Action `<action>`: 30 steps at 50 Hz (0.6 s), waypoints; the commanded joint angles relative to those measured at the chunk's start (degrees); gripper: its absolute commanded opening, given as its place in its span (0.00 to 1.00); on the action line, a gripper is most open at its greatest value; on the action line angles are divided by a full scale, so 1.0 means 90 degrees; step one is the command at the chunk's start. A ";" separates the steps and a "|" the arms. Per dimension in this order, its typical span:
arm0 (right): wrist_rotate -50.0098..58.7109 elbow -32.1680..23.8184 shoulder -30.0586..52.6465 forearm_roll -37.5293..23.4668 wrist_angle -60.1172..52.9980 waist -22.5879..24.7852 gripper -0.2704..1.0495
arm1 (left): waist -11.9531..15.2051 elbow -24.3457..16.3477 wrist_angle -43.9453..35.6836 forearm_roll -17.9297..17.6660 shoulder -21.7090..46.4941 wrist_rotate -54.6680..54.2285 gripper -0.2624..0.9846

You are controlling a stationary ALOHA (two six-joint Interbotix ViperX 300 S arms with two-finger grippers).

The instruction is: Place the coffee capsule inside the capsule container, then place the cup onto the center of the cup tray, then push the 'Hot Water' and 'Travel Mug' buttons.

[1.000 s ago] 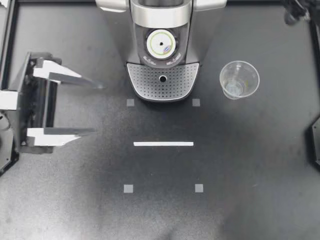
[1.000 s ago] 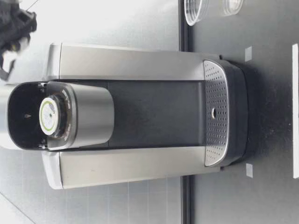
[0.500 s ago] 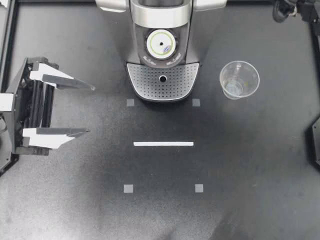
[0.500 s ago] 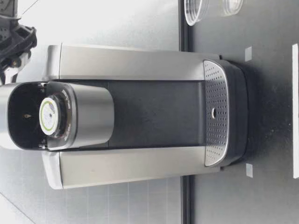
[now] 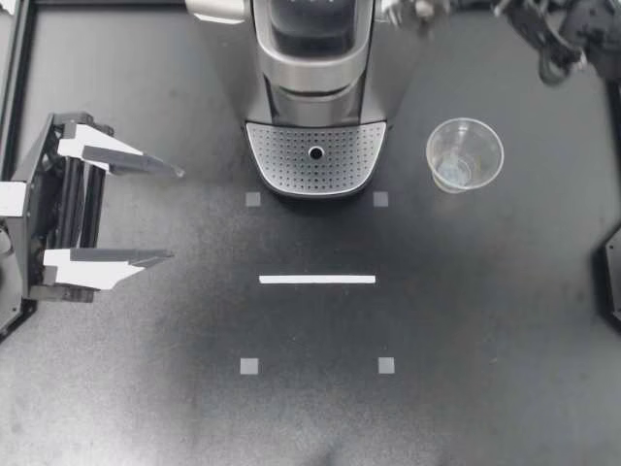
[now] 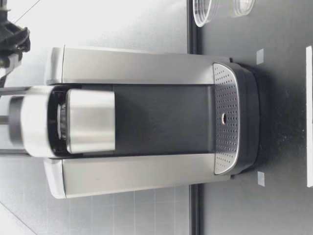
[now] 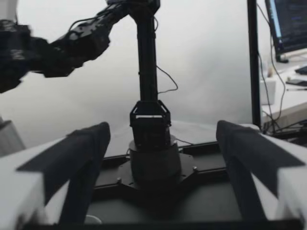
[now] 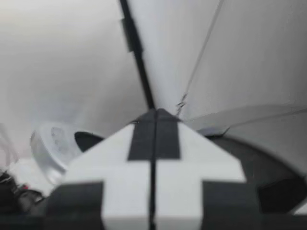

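Lid (image 5: 315,49) now coming down over the capsule bay, so the capsule seen half a second ago is out of sight, and the right gripper (image 5: 415,12) has come in by the far right corner of the brewer (image 5: 398,58), its fingers (image 8: 129,158) pressed together with nothing between them. Left gripper (image 5: 175,215) unmoved over the left side of the table (image 5: 310,417) — fingers spread wide, empty. Cup (image 5: 464,155) upright on the table to the right of the brewer, near the tray (image 5: 281,160) but off it.
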 commanded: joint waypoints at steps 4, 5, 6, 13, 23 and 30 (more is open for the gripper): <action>0.0020 0.0156 -0.0342 0.0020 -0.0107 0.0254 0.21 | -0.0010 -0.0088 -0.0059 -0.0049 -0.0010 -0.0088 0.91; 0.0029 0.0186 -0.0361 0.0020 -0.0107 0.0273 0.21 | -0.0010 -0.0088 -0.0059 -0.0059 -0.0010 -0.0107 0.91; 0.0029 0.0225 -0.0391 0.0029 -0.0107 0.0322 0.21 | -0.0010 -0.0088 -0.0059 -0.0059 0.0000 -0.0107 0.91; 0.0059 0.0439 -0.0420 0.0059 -0.0107 0.0537 0.21 | 0.0000 -0.0059 -0.0059 -0.0166 0.0010 -0.0127 0.91; 0.0273 0.0674 -0.0332 0.0088 -0.0107 0.0762 0.21 | -0.0010 -0.0049 -0.0049 -0.0332 0.0059 -0.0127 0.91; 0.0410 0.0859 -0.0332 0.0098 -0.0107 0.0879 0.21 | -0.0010 -0.0068 -0.0059 -0.0342 0.0127 -0.0127 0.91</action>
